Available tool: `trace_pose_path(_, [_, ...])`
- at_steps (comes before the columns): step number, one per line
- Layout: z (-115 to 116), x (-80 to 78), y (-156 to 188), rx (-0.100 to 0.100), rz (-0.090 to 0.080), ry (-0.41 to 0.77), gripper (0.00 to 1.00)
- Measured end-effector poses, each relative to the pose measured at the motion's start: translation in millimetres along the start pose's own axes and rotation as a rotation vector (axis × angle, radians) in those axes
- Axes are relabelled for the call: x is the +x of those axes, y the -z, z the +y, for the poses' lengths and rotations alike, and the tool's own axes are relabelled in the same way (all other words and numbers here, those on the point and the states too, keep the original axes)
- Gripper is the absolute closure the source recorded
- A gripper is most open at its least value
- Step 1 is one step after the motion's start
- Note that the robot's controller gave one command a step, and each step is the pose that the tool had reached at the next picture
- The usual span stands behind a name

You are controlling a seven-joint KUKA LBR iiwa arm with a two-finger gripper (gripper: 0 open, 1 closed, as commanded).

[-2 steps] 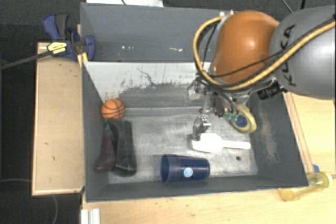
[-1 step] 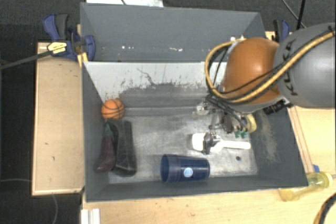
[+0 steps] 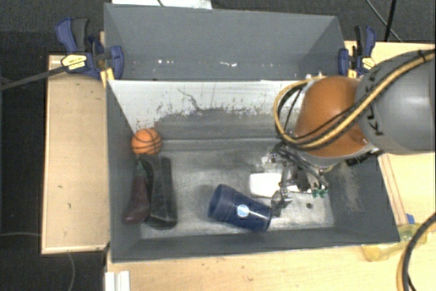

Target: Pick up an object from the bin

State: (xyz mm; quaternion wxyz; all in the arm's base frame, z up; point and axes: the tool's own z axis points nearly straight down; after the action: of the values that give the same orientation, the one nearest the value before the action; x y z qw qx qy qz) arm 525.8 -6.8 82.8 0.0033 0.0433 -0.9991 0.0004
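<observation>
One gripper (image 3: 285, 194) hangs low over the right half of the grey metal bin (image 3: 204, 102), under the arm's rounded orange cover (image 3: 325, 116) and its looped black-and-yellow cables (image 3: 289, 129). We cannot tell how wide it stands, nor whether it holds anything; its tip is a tangle of small metal parts.

Just beside the gripper on its left lies a small white block (image 3: 261, 182), flat on the bin floor. It is so close that we cannot say whether the two touch. Just below and to the left of the gripper lies a dark blue plastic cup (image 3: 235, 209), tipped on its side, with a pale round mark on its wall. Its right end reaches to the gripper's tip, and the cup sits near the bin's front wall.

The other things lie well apart from the gripper, on the bin's left side:
- a small orange ball with dark seams like a basketball (image 3: 146, 142), near the foot of the back slope
- below the ball, a black oblong soft-looking piece (image 3: 162, 194), lying lengthways front to back
- against the black piece's left edge, a dark maroon oblong piece (image 3: 138, 201)
</observation>
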Motion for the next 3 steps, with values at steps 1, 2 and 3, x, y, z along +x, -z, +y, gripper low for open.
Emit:
trace_pose_path(1, [-15.7,-28.9,59.6,0.001,-0.015,0.034,0.00])
trace_pose_path(2, [-2.7,3.2,-8.6,0.000,-0.012,-0.031,0.00])
trace_pose_path(3, [-66.8,-23.1,-8.5,0.001,-0.017,0.045,1.00])
